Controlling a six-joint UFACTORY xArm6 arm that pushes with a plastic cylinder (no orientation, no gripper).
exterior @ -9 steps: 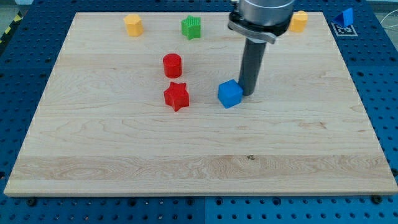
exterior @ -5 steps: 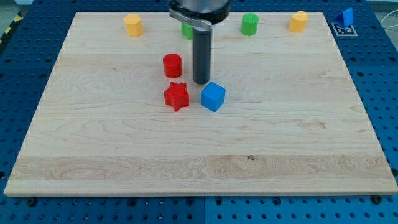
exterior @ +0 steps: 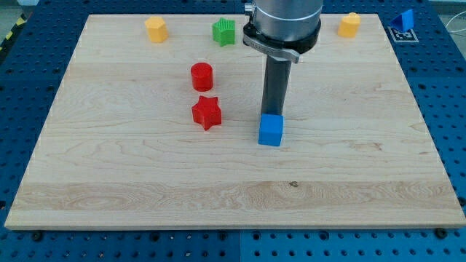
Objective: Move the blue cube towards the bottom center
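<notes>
The blue cube (exterior: 270,130) sits near the middle of the wooden board (exterior: 145,182), a little right of centre. My tip (exterior: 274,114) stands right at the cube's top edge, touching it from the side toward the view's top. The rod rises from there to the arm's grey body at the view's top. A red star (exterior: 207,113) lies to the cube's left, with a red cylinder (exterior: 202,76) above the star.
A yellow block (exterior: 156,29) and a green block (exterior: 224,32) sit near the board's top edge at left. Another yellow block (exterior: 349,25) sits at the top right. A blue object (exterior: 404,20) lies off the board at the top right corner.
My tip swung left around the cube, then came back right and now stands above it. The blue cube slid left, then right and down toward the view's bottom. The arm now hides the green cylinder.
</notes>
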